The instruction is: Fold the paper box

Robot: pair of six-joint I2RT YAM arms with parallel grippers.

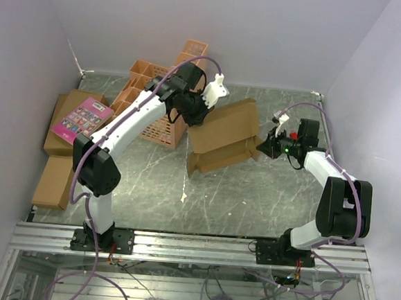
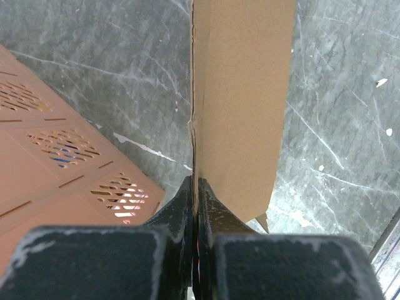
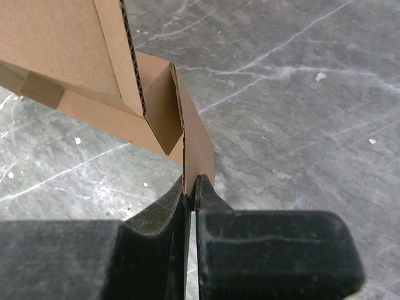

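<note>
A view from above shows two white and black robot arms reaching over a grey marbled counter (image 1: pixel 252 196). Between them, near the middle of the counter, is the paper box (image 1: pixel 222 134), a plain brown corrugated cardboard sheet, partly folded. Its large panel is tilted up toward the back and a narrower folded section runs along its near side. Whether its lower edge touches the counter cannot be told.

The left fingers (image 2: pixel 178 203) are clenched on the thin edge of a cardboard panel at the box's upper left corner, the panel rising edge-on between them. The right fingers (image 3: pixel 169 206) are pinched tight on a small flap at the box's right end, with creased flaps folded inward just beyond.

An orange plastic lattice crate (image 1: pixel 162 126) stands just left of the box, behind the left arm. Well apart, at the far left of the counter, a pink book (image 1: pixel 83 118) lies on one of two closed brown cartons (image 1: pixel 53 180).
</note>
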